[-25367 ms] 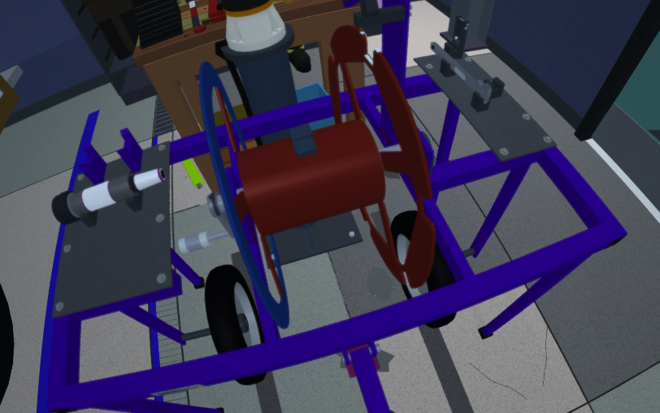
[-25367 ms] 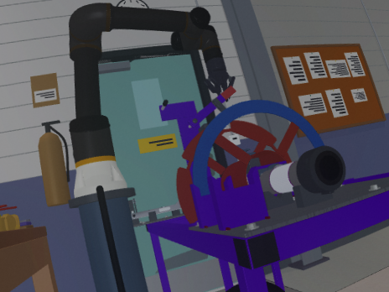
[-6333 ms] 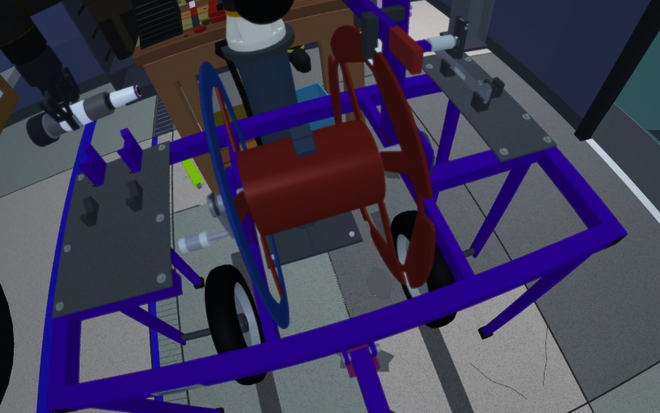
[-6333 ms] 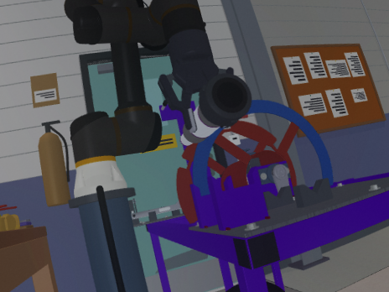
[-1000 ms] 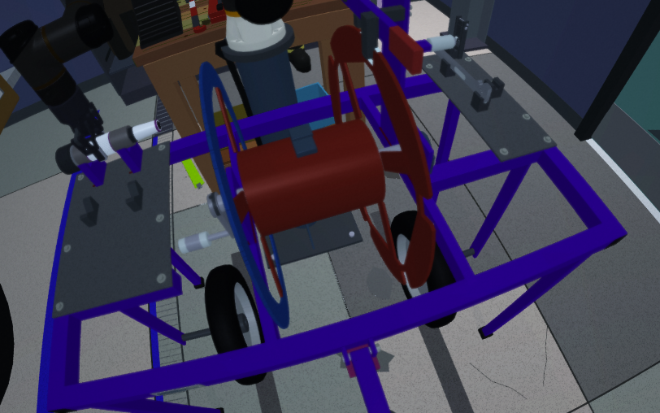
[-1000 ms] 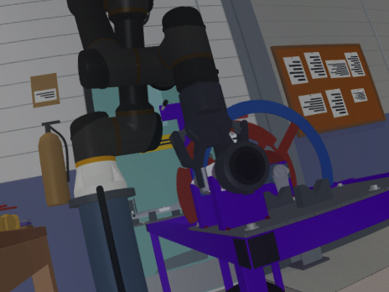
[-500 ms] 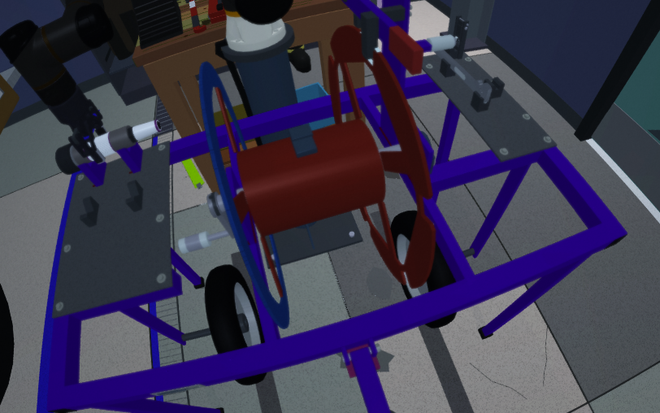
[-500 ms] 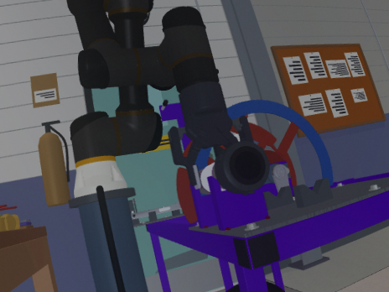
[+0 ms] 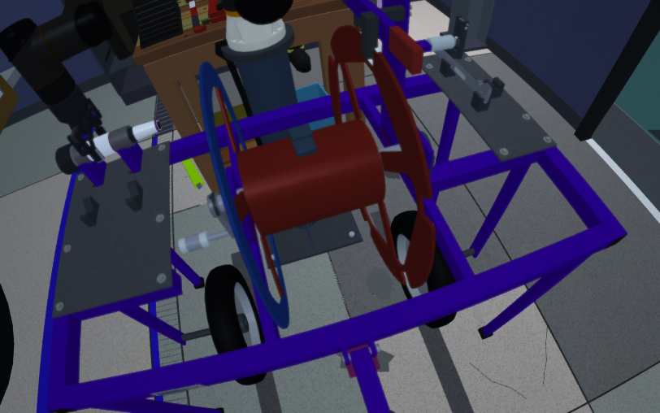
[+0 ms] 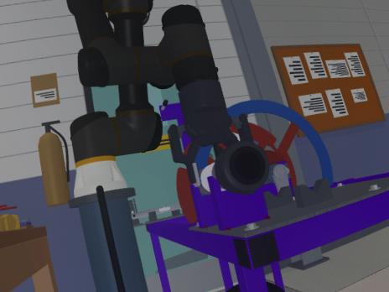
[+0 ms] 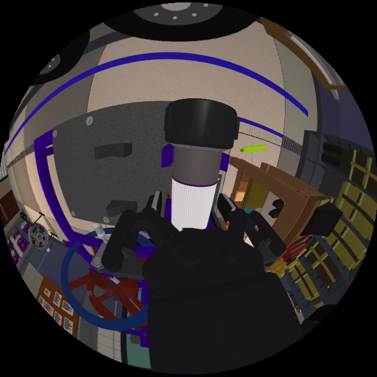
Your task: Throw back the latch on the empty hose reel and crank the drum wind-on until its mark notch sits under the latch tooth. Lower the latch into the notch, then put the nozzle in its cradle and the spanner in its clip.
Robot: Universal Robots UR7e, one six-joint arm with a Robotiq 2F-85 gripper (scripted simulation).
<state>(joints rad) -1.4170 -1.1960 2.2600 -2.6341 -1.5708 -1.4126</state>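
The latch tooth is mostly hidden behind the red flange; only its red latch bar [image 9: 406,48] shows at the top of the reel. The nozzle [image 9: 108,142] [image 11: 197,165], black, grey and white, lies across the two blue cradle posts [image 9: 113,163] on the left grey plate. My gripper [image 9: 85,139] [image 11: 191,209] straddles the nozzle's white section and is open, holding nothing. The spanner [image 9: 465,78] lies on the right grey plate between its dark clips. The red drum [image 9: 311,175] sits between a blue handwheel [image 9: 243,195] and a red flange [image 9: 404,160].
The blue tube frame [image 9: 340,336] surrounds the reel, with two black wheels [image 9: 233,321] under it. A second pair of dark blocks [image 9: 112,202] stands on the left plate. A brown bench [image 9: 194,58] and the arm's pedestal [image 9: 265,73] stand behind. A crank handle [image 9: 197,241] juts left.
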